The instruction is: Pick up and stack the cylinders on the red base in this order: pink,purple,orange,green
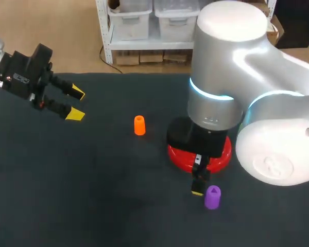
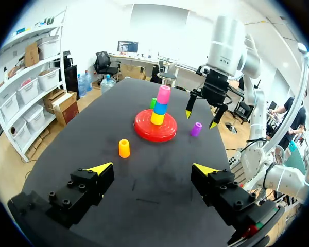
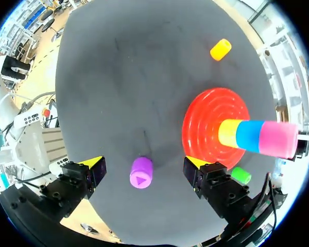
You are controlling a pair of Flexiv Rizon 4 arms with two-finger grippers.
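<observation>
The purple cylinder (image 3: 141, 172) sits between the spread, released fingers of the right gripper (image 3: 144, 164), just beside the red base (image 3: 208, 118), whose stack ends in the pink cylinder (image 3: 278, 139). The left gripper (image 1: 77, 104), also released, hangs at the head view's upper left.

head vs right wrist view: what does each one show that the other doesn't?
Head only: the left gripper, open. Right wrist only: the yellow, blue and pink stack on the red base, hidden behind the right arm in the head view, and the green cylinder beside the base. Both: the red base, the orange cylinder, the purple cylinder, and the open right gripper over the purple one.
</observation>
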